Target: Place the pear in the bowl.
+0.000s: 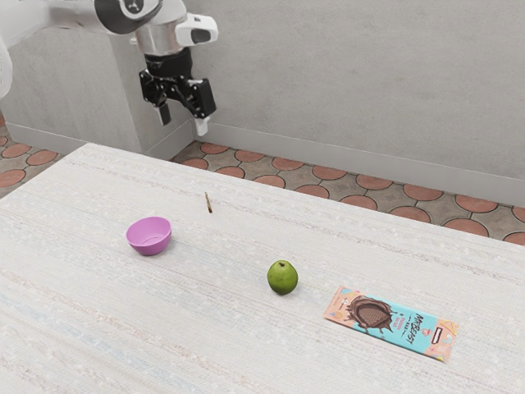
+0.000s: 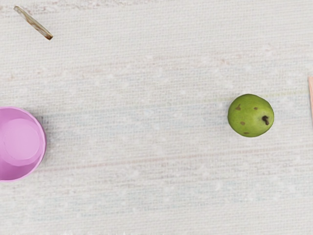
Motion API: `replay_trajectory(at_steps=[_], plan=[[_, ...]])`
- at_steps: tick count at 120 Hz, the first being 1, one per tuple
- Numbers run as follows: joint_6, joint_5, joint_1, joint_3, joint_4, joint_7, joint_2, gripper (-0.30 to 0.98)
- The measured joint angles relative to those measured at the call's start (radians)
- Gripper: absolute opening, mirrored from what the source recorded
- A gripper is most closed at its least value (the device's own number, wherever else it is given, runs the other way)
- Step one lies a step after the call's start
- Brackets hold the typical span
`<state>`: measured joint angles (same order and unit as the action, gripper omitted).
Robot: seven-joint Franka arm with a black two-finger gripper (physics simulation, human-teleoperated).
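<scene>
Exterior view first, and straight up to the black gripper (image 1: 183, 120), hanging high on the exterior view's left, in front of the grey wall (image 1: 328, 74) and pointing downward. Opened wide at the tips, with a clear gap between the two fingers. Now down to the pale, streaky table (image 1: 107, 328) and on to the green pear (image 1: 283, 277), resting directly on the surface, outside the bowl, with its short dark stem on top. Over toward the exterior view's left for the purple bowl (image 1: 149, 235), upright, hollow side up and well apart from the pear. Then across to the other side of the pear for the chocolate bar (image 1: 390, 322), lying flat in a teal and peach wrapper, much nearer to the fruit than the bowl is placed. Farther back, spot the slim brown stick (image 1: 208, 202), lying flat too. Beyond the table, catch the red and grey tiles of the floor (image 1: 328, 173). Over to the wrist view, looking down on the same layout: brown specks on the pear's green skin, a smooth pink-purple interior in the partly cropped bowl, and just a peach-coloured sliver of the bar at the frame's edge.
</scene>
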<state>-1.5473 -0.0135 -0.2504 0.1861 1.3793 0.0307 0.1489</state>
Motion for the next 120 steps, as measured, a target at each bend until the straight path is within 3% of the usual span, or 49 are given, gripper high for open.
replay_trajectory(at_steps=[14,37,74,97,120], plan=[[0.0,-0.002,0.002,0.003,0.003,0.006,0.033,0.69],[0.001,-0.002,-0.058,-0.009,-0.114,0.013,0.261,0.69],[0.075,0.028,-0.155,-0.052,-0.172,0.022,0.442,0.69],[0.143,0.041,-0.188,-0.043,-0.347,0.027,0.626,0.69],[0.165,0.042,-0.203,-0.041,-0.403,0.032,0.725,0.69]])
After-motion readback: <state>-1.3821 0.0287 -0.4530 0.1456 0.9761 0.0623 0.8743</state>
